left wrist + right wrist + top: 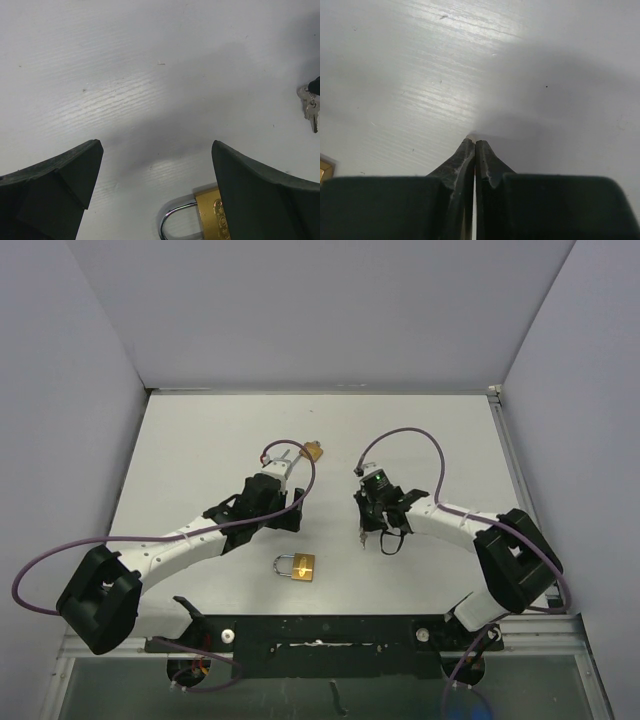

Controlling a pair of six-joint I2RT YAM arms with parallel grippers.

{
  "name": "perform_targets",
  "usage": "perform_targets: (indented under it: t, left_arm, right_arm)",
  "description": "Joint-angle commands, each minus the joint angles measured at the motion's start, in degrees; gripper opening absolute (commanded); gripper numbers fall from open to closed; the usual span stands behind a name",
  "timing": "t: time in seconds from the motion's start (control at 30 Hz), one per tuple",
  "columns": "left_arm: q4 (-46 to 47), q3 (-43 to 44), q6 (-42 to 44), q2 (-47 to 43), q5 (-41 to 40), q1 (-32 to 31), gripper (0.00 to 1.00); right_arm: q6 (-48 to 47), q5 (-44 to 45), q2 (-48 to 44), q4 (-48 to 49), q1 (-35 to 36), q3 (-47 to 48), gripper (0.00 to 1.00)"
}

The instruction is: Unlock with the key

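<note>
a: where do we find the locks?

b: we see two on the bench (200,440). the far lock (314,451) lies flat beyond the tip of the left arm. the near lock (305,567) lies between the two arms, close to their bases and well apart from both grippers.

a: and the left gripper (156,145)?

b: its fingers stand wide apart over the bench and grip nothing. in its own wrist view the near lock sits low between them, with the brass body partly hidden behind the right-hand finger and the shackle pointing the other way. finger and lock do not touch.

a: where is the key (311,107)?

b: the left wrist view shows it at the right edge, hanging from a dark tip just above the bench. it is off to the side of the near lock and not touching it.

a: and the right gripper (474,142)?

b: its fingers are pressed together with a thin pale sliver pinched at the very tips, which we read as the key seen edge-on. from above, that gripper is well clear of both locks.
</note>
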Motion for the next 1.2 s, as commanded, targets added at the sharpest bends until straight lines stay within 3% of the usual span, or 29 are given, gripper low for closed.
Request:
perform_targets:
  t: [0.0,0.13,0.33,0.47,0.63,1.17]
  left_arm:
    - [2.5,1.2,-0.3,-0.6,0.0,0.4,0.91]
    - [2.9,1.3,-0.3,-0.4,0.3,0.4,0.91]
    - [3.0,1.2,-0.4,-0.2,0.5,0.3,0.91]
    - [3.2,0.7,-0.6,-0.3,0.5,0.3,0.91]
    - [3.1,0.5,-0.8,-0.7,0.5,0.3,0.91]
    - [3.2,-0.2,-1.0,-0.8,0.3,0.4,0.91]
  right_arm:
    - [-0.6,0.7,-4.0,1.0,-0.7,-0.4,0.00]
    - [-0.9,-0.7,-5.1,1.8,-1.9,-0.6,0.00]
    - [-2.8,-1.5,-4.1,-0.7,-2.0,1.3,0.17]
    - [-2.7,-1.3,-3.9,-1.0,-2.0,1.1,0.17]
    - [-3.4,-0.7,-3.3,-2.9,-2.0,2.2,0.31]
    - [-6.9,1.4,2.6,-7.6,0.7,6.8,0.29]
